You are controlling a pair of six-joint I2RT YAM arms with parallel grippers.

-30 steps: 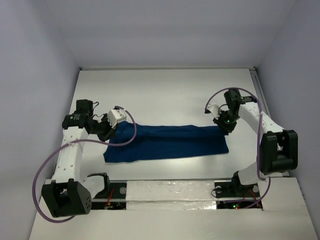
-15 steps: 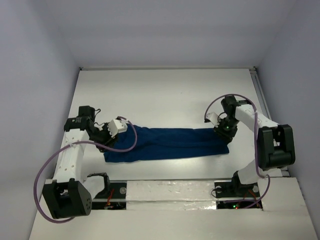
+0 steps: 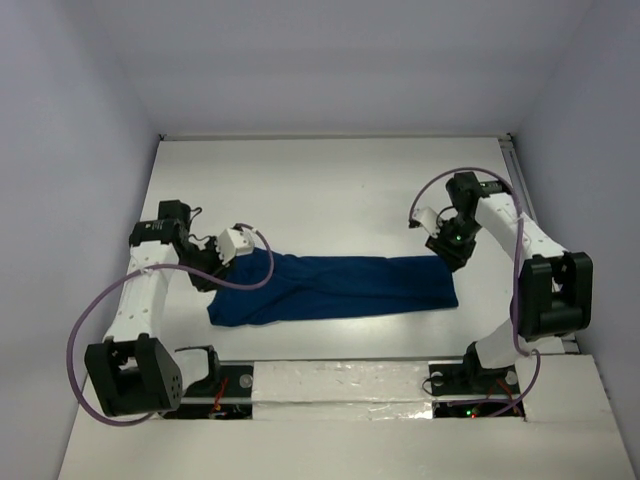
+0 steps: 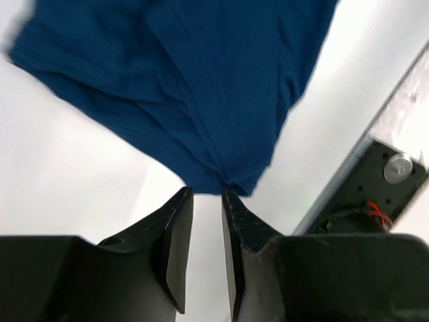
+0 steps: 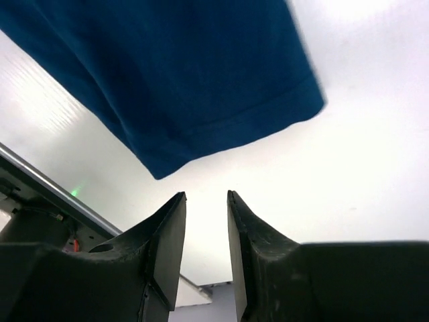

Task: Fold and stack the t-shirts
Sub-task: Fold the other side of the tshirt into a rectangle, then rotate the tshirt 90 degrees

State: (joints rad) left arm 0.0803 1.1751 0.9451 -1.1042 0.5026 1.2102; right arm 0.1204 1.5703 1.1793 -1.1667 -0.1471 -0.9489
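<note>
The dark navy-blue t-shirt lies flat on the white table as a long folded band running left to right. Its graphic does not show. My left gripper is low at the band's left end. In the left wrist view its jaws stand slightly apart and empty, and the shirt's corner lies just past the tips. My right gripper hovers at the band's right end. In the right wrist view it is open and empty, with the shirt's hemmed end beyond the tips.
A foil-covered strip with both arm bases runs along the near table edge and shows in the left wrist view. A metal rail lines the table's right side. Grey walls close in the back and both sides.
Both grippers dipped toward the near side at the shirt's ends, then drew back a little. The shirt's far edge now lies lower and the band looks narrower. Neither gripper holds cloth now.
</note>
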